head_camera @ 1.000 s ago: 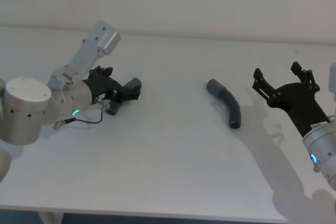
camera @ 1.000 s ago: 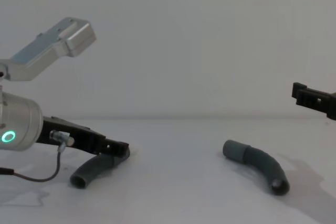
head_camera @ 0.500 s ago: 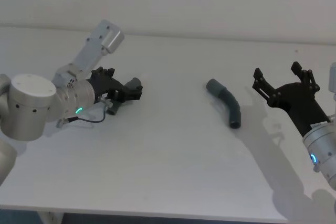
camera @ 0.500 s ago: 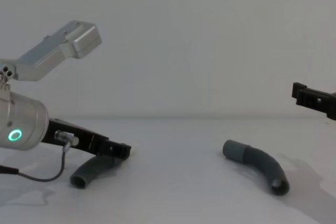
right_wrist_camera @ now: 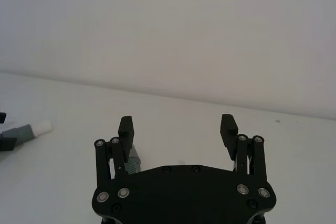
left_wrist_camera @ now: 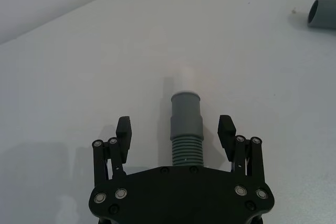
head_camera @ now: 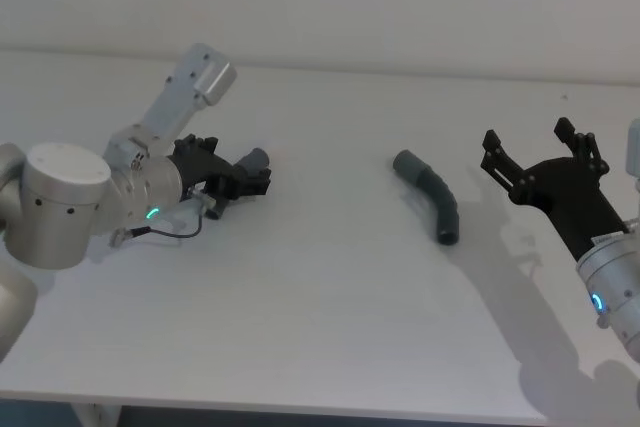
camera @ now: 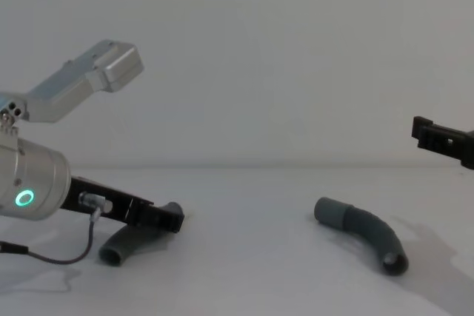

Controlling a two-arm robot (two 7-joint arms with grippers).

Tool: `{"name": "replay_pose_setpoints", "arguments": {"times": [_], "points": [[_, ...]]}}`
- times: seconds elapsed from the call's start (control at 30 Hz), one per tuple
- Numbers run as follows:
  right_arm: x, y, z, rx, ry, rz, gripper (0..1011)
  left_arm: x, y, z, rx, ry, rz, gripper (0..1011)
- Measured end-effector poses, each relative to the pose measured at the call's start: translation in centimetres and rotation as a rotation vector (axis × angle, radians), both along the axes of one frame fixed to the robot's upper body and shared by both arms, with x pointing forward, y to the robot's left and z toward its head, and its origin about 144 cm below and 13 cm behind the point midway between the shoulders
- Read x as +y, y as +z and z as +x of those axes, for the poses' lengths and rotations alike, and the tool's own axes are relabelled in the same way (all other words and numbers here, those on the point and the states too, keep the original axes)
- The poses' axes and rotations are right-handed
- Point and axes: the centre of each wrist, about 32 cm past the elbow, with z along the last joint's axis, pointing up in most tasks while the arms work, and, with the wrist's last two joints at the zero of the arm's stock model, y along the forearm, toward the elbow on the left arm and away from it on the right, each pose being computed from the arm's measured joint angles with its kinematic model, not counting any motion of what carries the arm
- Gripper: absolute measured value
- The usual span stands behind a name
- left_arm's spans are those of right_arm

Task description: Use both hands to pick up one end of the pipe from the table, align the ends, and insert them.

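On the left of the table (head_camera: pixel 320 297), you have one pipe piece (left_wrist_camera: pixel 186 129) lying between the spread fingers of the left gripper (head_camera: pixel 252 175). Your left wrist view shows the fingers flanking its ribbed part, one on each side. A strip of table shows in both gaps, so nothing is pinched. Its narrow cuff with the pale tip (left_wrist_camera: pixel 185 80) points out past the fingertips. In the chest view, its other end curves down and rests on the surface beneath the gripper. The second pipe piece (head_camera: pixel 438 199) lies free to the right of centre, its wide cuff (head_camera: pixel 407 162) at the far end, well apart from the first. Your right gripper (head_camera: pixel 527 137) hovers near it on the right, fingers wide apart, holding nothing.
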Motion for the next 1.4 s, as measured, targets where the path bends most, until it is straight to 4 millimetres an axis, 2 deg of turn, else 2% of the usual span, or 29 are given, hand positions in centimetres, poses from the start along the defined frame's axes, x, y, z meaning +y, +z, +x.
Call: {"name": "replay_pose_setpoints", "arguments": {"times": [0.57, 0.93, 1.07, 1.13, 1.17, 1.3, 1.4], "points": [[0.0, 0.0, 0.0, 0.0, 0.0, 0.0, 1002, -0.02, -0.52, 0.41, 0.008, 0.014, 0.002, 981], [0.0, 0.0, 0.0, 0.0, 0.0, 0.0, 1002, -0.02, -0.62, 0.55, 0.006, 0.019, 0.004, 719], [0.0, 0.0, 0.0, 0.0, 0.0, 0.0, 1002, -0.02, -0.65, 0.57, 0.006, 0.02, 0.004, 559], [0.0, 0.0, 0.0, 0.0, 0.0, 0.0, 1002, -0.01, -0.66, 0.59, 0.006, 0.021, 0.004, 525], [0.0, 0.0, 0.0, 0.0, 0.0, 0.0, 1002, -0.01, -0.66, 0.59, 0.006, 0.021, 0.005, 468], [0.0, 0.0, 0.0, 0.0, 0.0, 0.0, 1002, -0.02, -0.67, 0.6, 0.005, 0.021, 0.005, 359], [0.0, 0.0, 0.0, 0.0, 0.0, 0.0, 1002, -0.02, -0.67, 0.62, 0.005, 0.022, 0.005, 356]]}}
